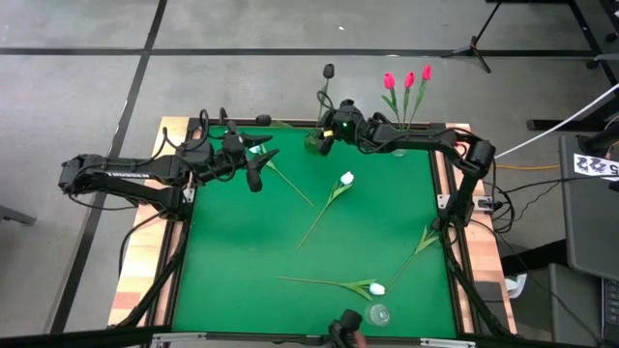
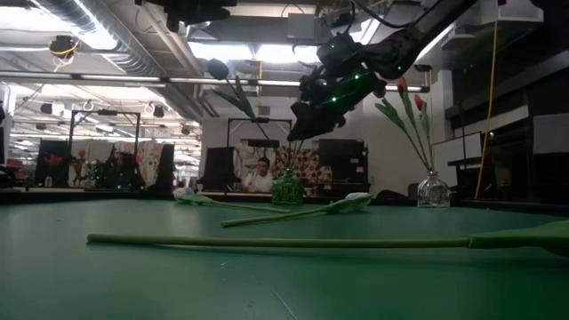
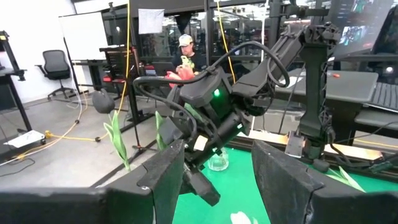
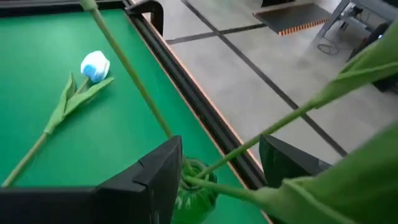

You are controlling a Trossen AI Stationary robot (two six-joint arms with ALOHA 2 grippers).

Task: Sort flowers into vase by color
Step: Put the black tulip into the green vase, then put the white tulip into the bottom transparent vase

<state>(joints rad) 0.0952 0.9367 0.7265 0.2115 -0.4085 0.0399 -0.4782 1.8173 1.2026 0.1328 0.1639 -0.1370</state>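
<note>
A green vase [image 1: 314, 144] stands at the table's far edge and holds a black tulip [image 1: 329, 71] on a long stem. My right gripper [image 1: 325, 138] hovers just above it, open. In the right wrist view its fingers stand on either side of the vase [image 4: 194, 190] and two green stems [image 4: 292, 115]. A clear vase [image 2: 433, 189] to the right holds three red tulips [image 1: 408, 80]. White tulips lie on the green mat [image 1: 346, 179] [image 1: 377, 288]. One white tulip [image 1: 257, 150] lies beside my left gripper [image 1: 259, 170], which is open and empty.
A loose stem with leaves [image 1: 424, 242] lies near the table's right edge. A small clear vase [image 1: 379, 314] stands at the near edge. The raised black table frame [image 4: 186, 87] runs beside the green vase. A person [image 2: 260, 175] sits far behind the table.
</note>
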